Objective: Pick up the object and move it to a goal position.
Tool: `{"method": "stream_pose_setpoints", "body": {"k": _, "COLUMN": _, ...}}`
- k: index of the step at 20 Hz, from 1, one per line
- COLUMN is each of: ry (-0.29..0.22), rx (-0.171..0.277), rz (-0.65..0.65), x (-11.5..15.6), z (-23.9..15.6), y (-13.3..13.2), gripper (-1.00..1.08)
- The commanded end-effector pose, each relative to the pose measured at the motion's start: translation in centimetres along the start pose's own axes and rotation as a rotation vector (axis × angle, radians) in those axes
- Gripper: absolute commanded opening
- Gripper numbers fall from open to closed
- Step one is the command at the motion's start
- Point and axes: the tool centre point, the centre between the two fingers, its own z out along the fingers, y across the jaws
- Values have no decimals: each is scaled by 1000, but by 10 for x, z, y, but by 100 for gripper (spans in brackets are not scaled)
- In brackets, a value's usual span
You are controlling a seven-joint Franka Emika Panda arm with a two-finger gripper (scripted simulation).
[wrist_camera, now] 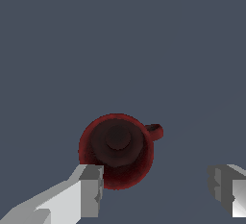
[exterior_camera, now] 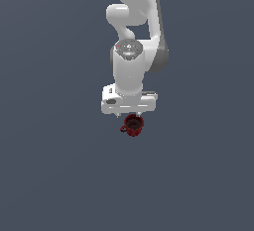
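A small dark red mug [exterior_camera: 133, 125] stands upright on the flat grey floor, its little handle pointing to the exterior view's left. The wrist view looks straight down into its dark inside [wrist_camera: 116, 146], with the handle [wrist_camera: 154, 131] at one side. My white gripper [exterior_camera: 129, 113] hangs just above the mug, open, with nothing between its fingers. In the wrist view the gripper [wrist_camera: 156, 189] is offset from the mug: one fingertip [wrist_camera: 91, 189] overlaps the mug's rim, while the other fingertip [wrist_camera: 226, 189] is well clear of it.
The white arm [exterior_camera: 134, 31] rises behind the gripper toward the top of the exterior view. Plain grey floor [exterior_camera: 59, 165] surrounds the mug on all sides; no other object shows.
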Motion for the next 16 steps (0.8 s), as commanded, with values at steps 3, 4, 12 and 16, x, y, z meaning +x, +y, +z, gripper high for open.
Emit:
{"method": "stream_pose_setpoints", "body": {"k": 3, "ry": 4, "rx": -13, "rz": -80, "x": 0, "z": 14, "y": 3, "gripper": 68}}
{"method": "stream_pose_setpoints", "body": {"k": 4, "ry": 5, "rx": -17, "rz": -103, "x": 0, "z": 18, "y": 4, "gripper": 68}}
{"method": "stream_pose_setpoints", "body": {"k": 12, "ry": 11, "rx": -42, "rz": -282, "x": -2, "z": 47, "y": 9, "gripper": 68}}
{"method": "stream_pose_setpoints", "body": {"k": 16, "ry": 13, "rx": -49, "rz": -335, "x": -3, "z": 55, "y": 10, "gripper": 68}}
